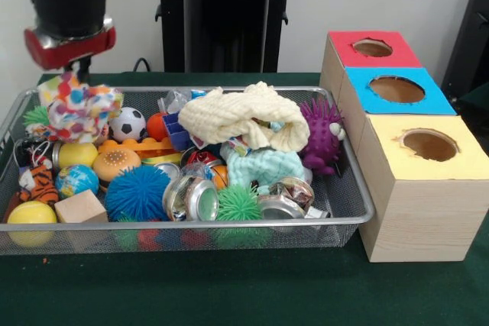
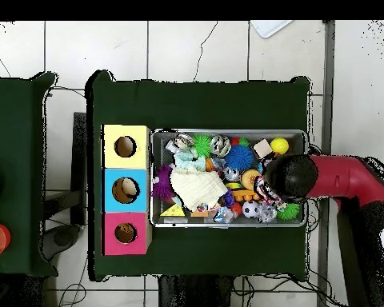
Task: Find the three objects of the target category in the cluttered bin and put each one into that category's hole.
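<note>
The arm (image 1: 67, 5) is hanging over the bin's (image 1: 348, 215) far left corner in the front view, with a spotted cloth (image 1: 80, 108) bunched right under the gripper (image 1: 79, 74); whether it is gripping the cloth or just sitting above it, I cannot tell, since the tips are hidden. From overhead the arm (image 2: 339, 177) is covering that end of the bin (image 2: 227, 133), hiding gripper and cloth alike. The tiger (image 1: 34, 181) is lying at the bin's left side beside a globe ball (image 1: 76, 179); the duckling and bear are not showing. A cream cloth (image 1: 244, 116) is draped across the middle, a purple hedgehog (image 1: 321, 133) beside it. The red hole (image 1: 373, 47) is sitting farthest back in the row of boxes; overhead, the red hole (image 2: 125, 233) is lying at the bottom of the row.
</note>
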You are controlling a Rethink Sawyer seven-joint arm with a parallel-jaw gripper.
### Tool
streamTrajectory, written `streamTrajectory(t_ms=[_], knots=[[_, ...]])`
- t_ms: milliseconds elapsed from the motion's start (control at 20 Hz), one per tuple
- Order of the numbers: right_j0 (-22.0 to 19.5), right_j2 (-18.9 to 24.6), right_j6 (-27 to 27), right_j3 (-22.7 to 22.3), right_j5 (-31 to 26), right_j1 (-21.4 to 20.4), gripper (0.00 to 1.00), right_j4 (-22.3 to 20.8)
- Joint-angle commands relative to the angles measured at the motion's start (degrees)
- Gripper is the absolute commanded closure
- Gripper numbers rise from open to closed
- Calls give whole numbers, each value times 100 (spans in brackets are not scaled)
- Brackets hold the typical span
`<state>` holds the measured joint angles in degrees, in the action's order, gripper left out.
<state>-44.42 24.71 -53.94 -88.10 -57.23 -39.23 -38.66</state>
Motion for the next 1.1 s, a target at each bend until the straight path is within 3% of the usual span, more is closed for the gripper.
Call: streamTrajectory(t_ms=[50, 350, 550, 600, 950, 1100], knots=[[370, -498, -1313, -1374, -546, -542, 100, 689], [639, -670, -1769, -1560, 205, -114, 100, 1177], [743, -718, -1832, -1757, 609, -72, 100, 1454], [789, -769, -1801, -1794, 730, -52, 0, 1605], [765, -875, -1702, -2051, 1189, -227, 0, 1771], [708, -985, -1441, -1822, 1165, -239, 0, 1684]])
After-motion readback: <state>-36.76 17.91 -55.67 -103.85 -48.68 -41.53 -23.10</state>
